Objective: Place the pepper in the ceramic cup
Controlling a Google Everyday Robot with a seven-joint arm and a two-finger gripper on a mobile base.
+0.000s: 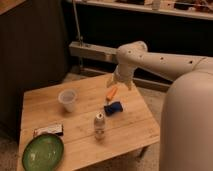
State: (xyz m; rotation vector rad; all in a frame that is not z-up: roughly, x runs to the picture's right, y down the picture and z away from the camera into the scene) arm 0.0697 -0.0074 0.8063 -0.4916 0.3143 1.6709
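A pale, matt wooden table [135,127] with visible grain is recorded, bearing a smooth orange pepper [111,93], a smooth whitish ceramic cup [67,100], a glossy green plate [42,152] and a clear bottle [99,125], while the gripper [120,82], cased in smooth off-white shell, is seen just above the pepper.

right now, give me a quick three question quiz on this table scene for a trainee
1. True or false: the pepper is inside the ceramic cup.
2. Which lies nearest the pepper? A) green plate B) blue object C) bottle
3. Fill in: the gripper hangs near the far edge of the table, right by the ____.
Key: 1 false, it lies on the table, right of the ceramic cup; 2 B; 3 pepper.
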